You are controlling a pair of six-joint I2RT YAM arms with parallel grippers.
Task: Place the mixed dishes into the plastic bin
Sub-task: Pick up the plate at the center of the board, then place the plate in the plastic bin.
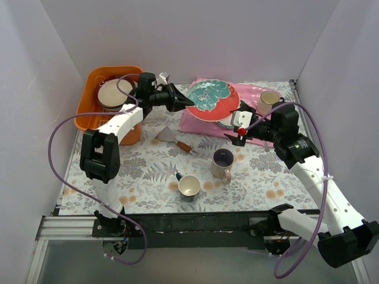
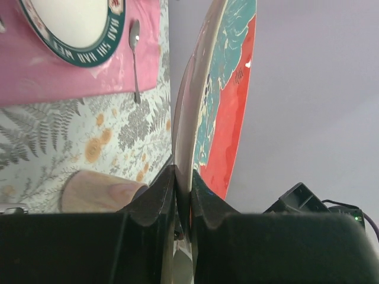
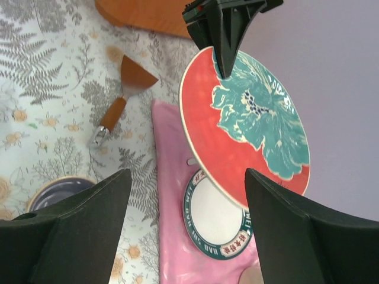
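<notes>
Tabletop w/ open patch left; L hand tight on teal plate rim, R hand open.

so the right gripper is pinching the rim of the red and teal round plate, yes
No, it is the left gripper pinching the rim of the red and teal round plate; the left wrist view shows it. The right gripper stands open.

The round plate showed a teal flower on red, edged cream. The bin was orange, the bowl in it beige. The desk cover carried grey ferns and orange blossoms on white. The mat was pink. One mug was lilac, the pale mug grey-white. The spatula had a brown handle.
</notes>
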